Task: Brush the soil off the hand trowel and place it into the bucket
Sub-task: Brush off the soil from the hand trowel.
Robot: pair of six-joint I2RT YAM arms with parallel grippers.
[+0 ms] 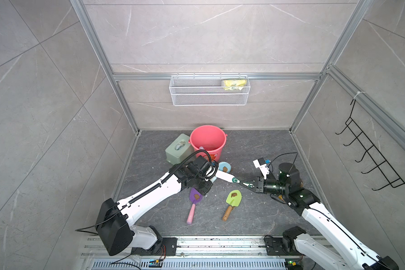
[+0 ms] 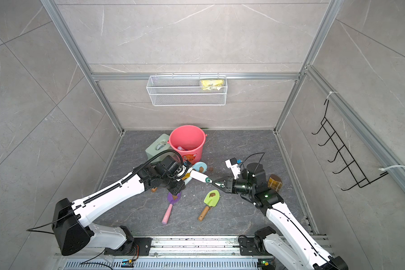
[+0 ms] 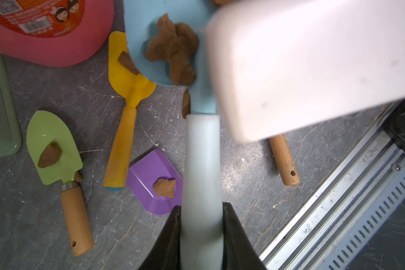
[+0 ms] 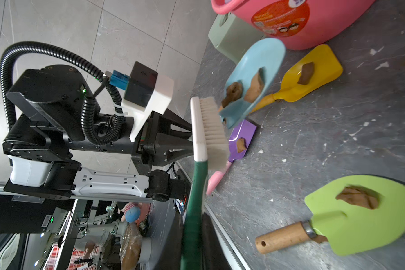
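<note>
While my left fingers (image 3: 175,229) pinch the white handle of the blue trowel (image 3: 138,35) and my right fingers (image 1: 243,182) clamp the green handle of the brush (image 4: 211,131), the purple trowel (image 1: 194,196) and green trowel (image 1: 233,198) lie flat nearest the rail (image 1: 220,243). The brush bristles face the raised blue blade carrying the soil (image 3: 173,49); I cannot tell if they touch. A yellow trowel (image 3: 126,77) lies beneath. Beyond, the bucket (image 1: 221,146) stands upright, mouth open, a box (image 1: 178,149) just beside its left, with bare worktop (image 1: 255,149) to its right.

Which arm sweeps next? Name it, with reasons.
Right: the right tool grips the brush, bristles beside the soil on the blue trowel, which the left tool holds.
</note>
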